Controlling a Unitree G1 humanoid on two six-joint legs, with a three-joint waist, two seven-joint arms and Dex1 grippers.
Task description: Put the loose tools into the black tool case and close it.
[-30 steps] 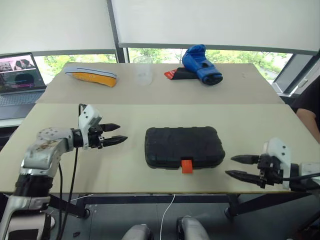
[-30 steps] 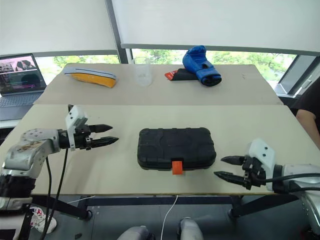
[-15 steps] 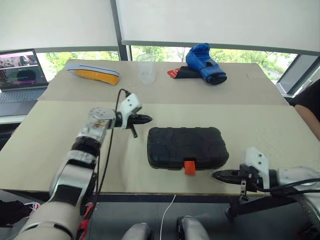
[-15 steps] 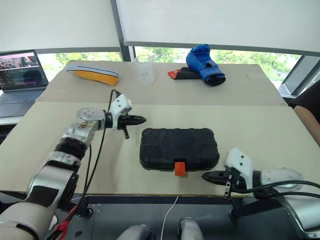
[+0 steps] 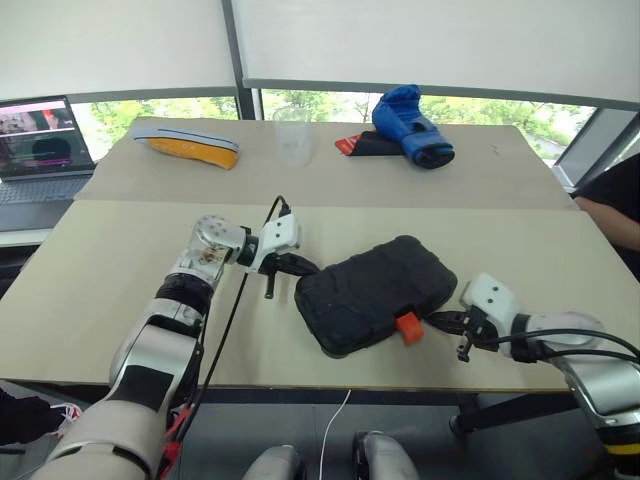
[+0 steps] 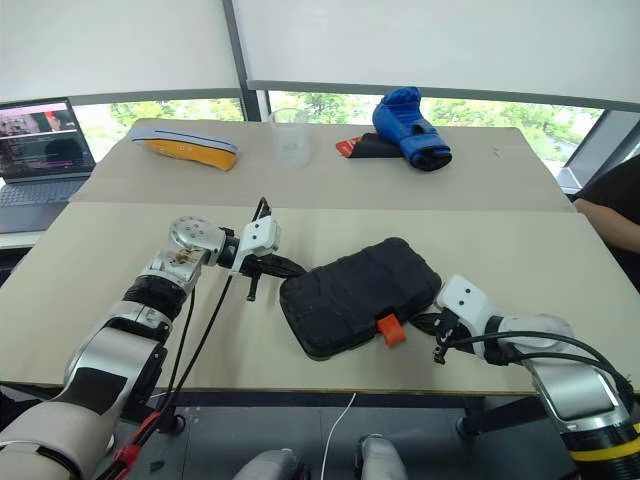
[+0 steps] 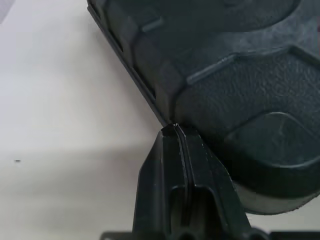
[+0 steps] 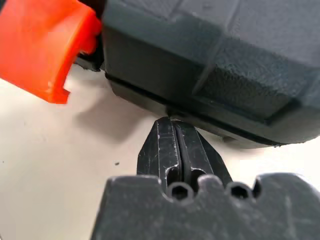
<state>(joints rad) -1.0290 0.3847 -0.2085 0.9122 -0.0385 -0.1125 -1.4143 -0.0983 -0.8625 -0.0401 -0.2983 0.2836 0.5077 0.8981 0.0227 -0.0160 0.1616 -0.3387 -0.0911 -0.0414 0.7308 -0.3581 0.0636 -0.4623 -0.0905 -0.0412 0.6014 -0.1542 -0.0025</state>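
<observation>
1. The black tool case (image 5: 375, 292) lies shut and skewed on the near tabletop (image 5: 100, 270), close to the front edge, with its orange latch (image 5: 408, 327) pointing toward the near right. No loose tools can be seen on the tabletop, so whether they are already inside cannot be told.

2. The left hand (image 7: 175, 131) has its fingers pressed together with nothing between them; the tips touch the case's left corner at the seam. The right hand (image 8: 172, 125) is likewise closed and empty, its tips under the case's front rim just beside the latch.

3. Risk: the case slides instead of opening. With both hands only pushing at opposite sides, and the case already lying askew, a harder shove from either side would likely spin it further — possibly over the front edge, which is near.

4. Risk: the right fingertips slip past the latch. They sit beside it, not on it, so a lift from here could tip the whole case up rather than release the catch.

5. Risk: closed tips wedged in the seam could jam or skate off the rounded, textured shell, as there is no clamped hold on anything.

6. The blue boxing glove (image 5: 410, 125), clear cup (image 5: 290, 137) and laptop (image 5: 45, 150) stand well apart on the far side — no likely collision there.
</observation>
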